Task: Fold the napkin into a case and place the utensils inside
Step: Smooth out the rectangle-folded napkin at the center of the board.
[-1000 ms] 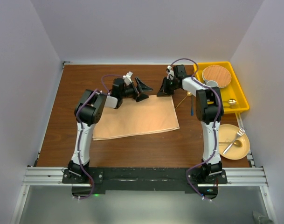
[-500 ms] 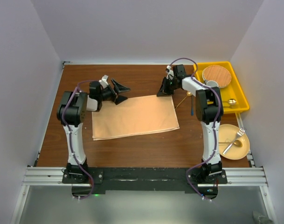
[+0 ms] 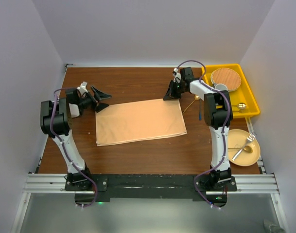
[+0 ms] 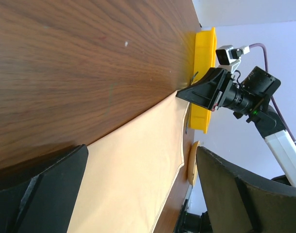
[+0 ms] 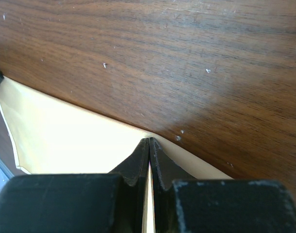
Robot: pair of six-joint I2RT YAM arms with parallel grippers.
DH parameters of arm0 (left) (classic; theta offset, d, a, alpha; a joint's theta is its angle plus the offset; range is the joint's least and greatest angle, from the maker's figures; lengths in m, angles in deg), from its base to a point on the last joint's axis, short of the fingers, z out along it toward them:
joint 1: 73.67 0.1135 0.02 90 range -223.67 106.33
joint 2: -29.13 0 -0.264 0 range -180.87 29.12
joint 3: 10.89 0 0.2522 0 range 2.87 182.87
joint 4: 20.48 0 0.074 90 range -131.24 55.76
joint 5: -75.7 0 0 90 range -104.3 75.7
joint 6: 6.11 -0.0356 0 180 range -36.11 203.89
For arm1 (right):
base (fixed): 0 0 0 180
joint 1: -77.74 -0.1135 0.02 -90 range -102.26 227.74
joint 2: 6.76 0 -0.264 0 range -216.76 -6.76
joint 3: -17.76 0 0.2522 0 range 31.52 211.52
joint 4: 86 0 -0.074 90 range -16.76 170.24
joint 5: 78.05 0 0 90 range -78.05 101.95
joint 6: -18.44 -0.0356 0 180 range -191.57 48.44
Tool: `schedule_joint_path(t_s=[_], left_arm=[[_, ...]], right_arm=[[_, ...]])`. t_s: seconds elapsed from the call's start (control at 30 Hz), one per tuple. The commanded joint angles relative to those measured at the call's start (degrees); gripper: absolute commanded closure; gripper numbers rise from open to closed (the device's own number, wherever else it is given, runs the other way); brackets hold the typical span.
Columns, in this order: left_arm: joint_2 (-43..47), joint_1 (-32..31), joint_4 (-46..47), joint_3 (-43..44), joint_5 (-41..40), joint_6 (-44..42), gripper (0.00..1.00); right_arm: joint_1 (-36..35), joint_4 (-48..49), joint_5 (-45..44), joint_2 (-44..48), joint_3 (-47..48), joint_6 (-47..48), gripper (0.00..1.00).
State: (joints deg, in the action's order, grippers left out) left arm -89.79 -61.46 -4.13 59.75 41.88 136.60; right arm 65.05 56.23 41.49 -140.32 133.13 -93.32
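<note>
The left pincer, jaws apart, is swinging out toward the napkin's far-left corner. The right pincer is staying clamped on the far-right corner, likely setting up another fold.

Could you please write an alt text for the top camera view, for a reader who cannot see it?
A folded peach-orange satin napkin lies flat on a brown wooden table. The right tool pinches its far right corner; the left tool stands open beside its far left corner. A yellow plastic tray sits far right.
</note>
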Motion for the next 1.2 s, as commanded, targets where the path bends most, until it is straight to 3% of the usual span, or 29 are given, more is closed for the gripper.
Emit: schedule_joint_path(t_s=[0.0,0.23,0.33,0.37,0.47,0.57,0.77,1.0,1.17], left_arm=[[1.1,4.2,-7.6,0.8,1.1,-8.4,0.00],[5.5,4.4,-5.2,4.1,3.9,-9.6,0.00],[8.4,3.4,-5.1,6.0,5.0,-9.3,0.00],[9.2,2.5,-5.1,6.0,4.9,-8.9,0.00],[11.9,-0.4,-3.6,3.9,3.8,-7.1,0.00],[13.4,-2.9,0.1,-0.4,2.1,-4.5,0.00],[13.8,-3.3,-0.1,-7.9,-3.8,-5.0,0.00],[11.3,-2.5,-7.3,-9.1,-7.2,-10.3,0.00],[10.1,-2.5,-11.0,-8.0,-8.0,-11.5,0.00]], right_arm=[[-0.2,-3.1,-5.3,-0.4,-1.9,2.6,0.95],[-2.4,-0.7,1.6,0.8,0.5,1.9,0.89],[-3.2,6.1,10.0,3.0,1.3,-4.8,0.73],[-3.4,11.2,11.7,4.3,1.2,-10.0,0.62],[-5.3,22.2,15.5,6.4,0.7,-18.6,0.43],[-7.7,32.4,17.1,7.3,-0.6,-27.8,0.32],[-13.3,42.4,16.4,4.7,-0.8,-37.6,0.21],[-18.8,47.4,13.9,-2.8,3.9,-45.9,0.05],[-20.8,49.3,13.2,-6.4,4.3,-49.9,0.02]])
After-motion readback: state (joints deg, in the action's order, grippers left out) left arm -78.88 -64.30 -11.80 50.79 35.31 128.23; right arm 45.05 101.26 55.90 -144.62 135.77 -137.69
